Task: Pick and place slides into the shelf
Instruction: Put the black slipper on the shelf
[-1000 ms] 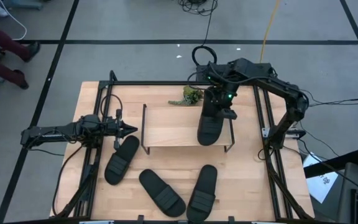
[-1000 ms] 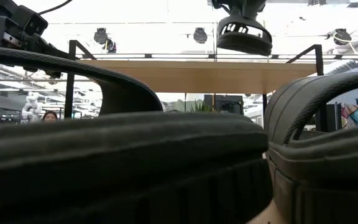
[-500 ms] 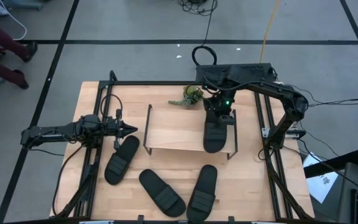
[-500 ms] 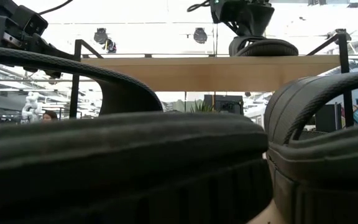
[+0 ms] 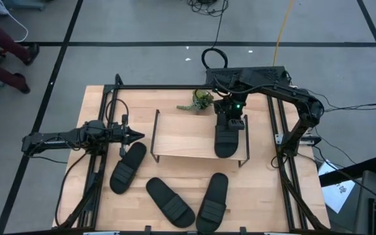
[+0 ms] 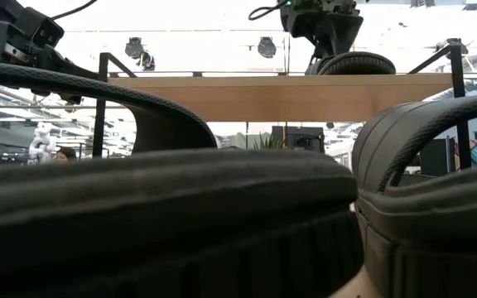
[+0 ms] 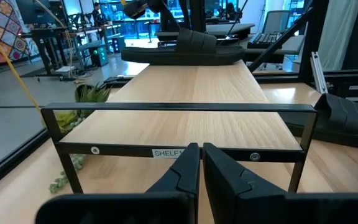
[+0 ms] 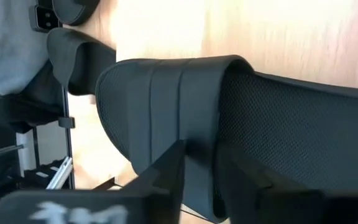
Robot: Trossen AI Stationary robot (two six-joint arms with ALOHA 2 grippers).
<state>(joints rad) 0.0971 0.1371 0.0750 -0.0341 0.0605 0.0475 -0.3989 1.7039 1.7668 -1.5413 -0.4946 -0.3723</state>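
The shelf (image 5: pixel 188 134) stands mid-table, its light wood top board bare on the left. One black slide (image 5: pixel 228 140) lies along the right side of that top board, also seen in the low view (image 6: pixel 356 64) and the left wrist view (image 7: pixel 182 50). My right gripper (image 5: pixel 231 118) is above the slide's far half, opening at its strap. Three more slides lie soles down on the table: one left of the shelf (image 5: pixel 128 166), two near the table's near edge (image 5: pixel 170 202) (image 5: pixel 213 201). My left gripper (image 5: pixel 138 135) waits shut, left of the shelf. My right gripper is letting go of the slide at the edge of its wide ribbed strap (image 8: pixel 199 146), the two fingers (image 8: pixel 169 171) opening, one under the strap and one outside. It comes from above, pointing down. The slide's sole rests flat on the shelf's top board (image 6: pixel 263 83).
A small green plant (image 5: pixel 200 100) lies on the table just beyond the shelf's far edge. The table's black frame rails (image 5: pixel 276 130) run along both sides. The two nearest slides fill the low view (image 6: pixel 164 223). A person's legs (image 5: pixel 5 49) show on the floor, far left.
My right gripper carried the slide toward the table's right and down, from hanging over the shelf's near right edge to lying flat on the top board. The shelf itself slid a little toward the table's right. The gripper has begun to let go of the strap.
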